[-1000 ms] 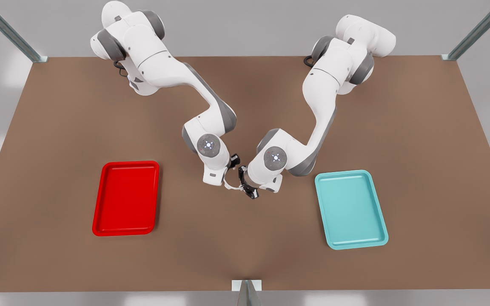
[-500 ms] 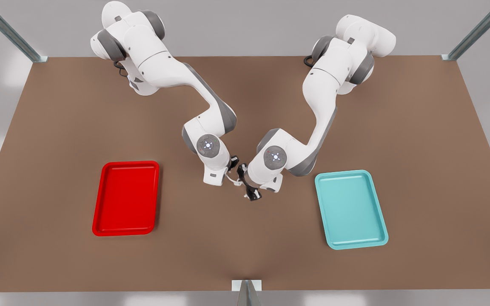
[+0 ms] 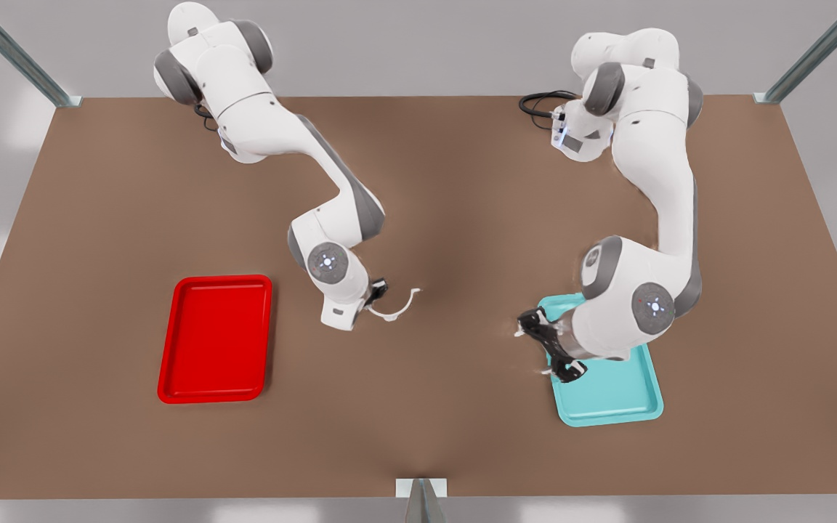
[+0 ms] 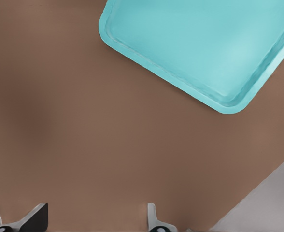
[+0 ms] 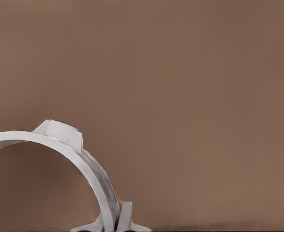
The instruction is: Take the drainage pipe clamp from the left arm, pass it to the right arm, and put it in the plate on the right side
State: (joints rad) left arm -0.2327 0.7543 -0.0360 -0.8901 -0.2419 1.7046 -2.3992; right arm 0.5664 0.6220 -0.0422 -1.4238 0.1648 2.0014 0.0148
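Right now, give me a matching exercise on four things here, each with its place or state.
Column one:
1. clamp
2. red tray
3. teal tray
4. left end effector

Column two:
A. open, over the teal tray's edge
B. gripped by the right end effector
C. at the front view's left
D. at the front view's right, partly under an arm

Pairs: 1-B, 2-C, 3-D, 4-A

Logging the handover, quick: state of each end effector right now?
Left end effector: open, empty, by the teal tray.
Right end effector: shut on the drainage pipe clamp.
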